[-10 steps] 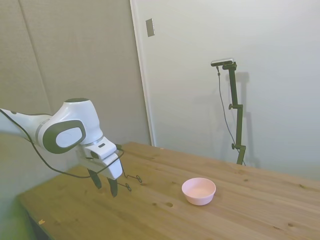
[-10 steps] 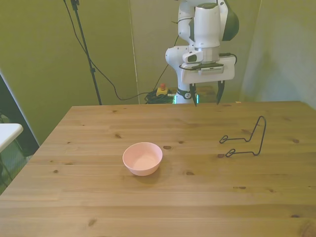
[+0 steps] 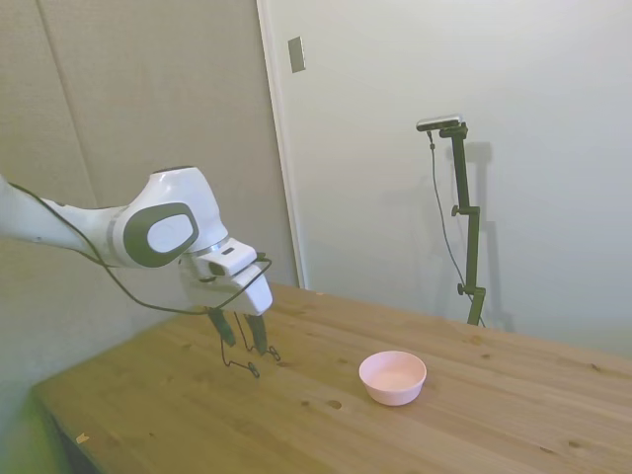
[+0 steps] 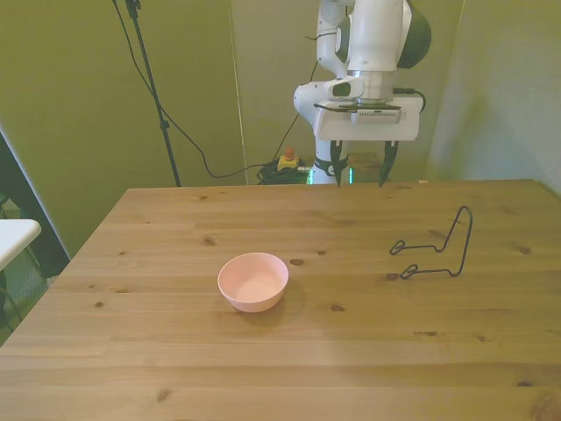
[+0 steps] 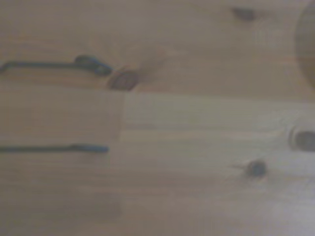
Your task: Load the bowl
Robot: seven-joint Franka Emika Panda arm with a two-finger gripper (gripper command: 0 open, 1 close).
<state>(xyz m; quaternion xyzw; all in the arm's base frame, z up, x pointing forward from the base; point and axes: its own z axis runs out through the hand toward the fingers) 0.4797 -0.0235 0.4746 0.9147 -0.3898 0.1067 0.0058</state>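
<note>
- Front view showed the gripper (image 4: 359, 174) hanging in the upper middle of the frame, fingers apart and holding nothing, above the far edge of the table (image 4: 289, 368).
- Well apart from it, the bowl (image 4: 253, 281) sat upright and empty at centre left of the frame.
- A black wire stand (image 4: 434, 248) stood at centre right; the wrist view caught its two feet.
- Loading the bowl probably called first for travelling over its near rim, descending with fingers straddling the thin wall, and closing gently so the light plastic would not skid.
</note>
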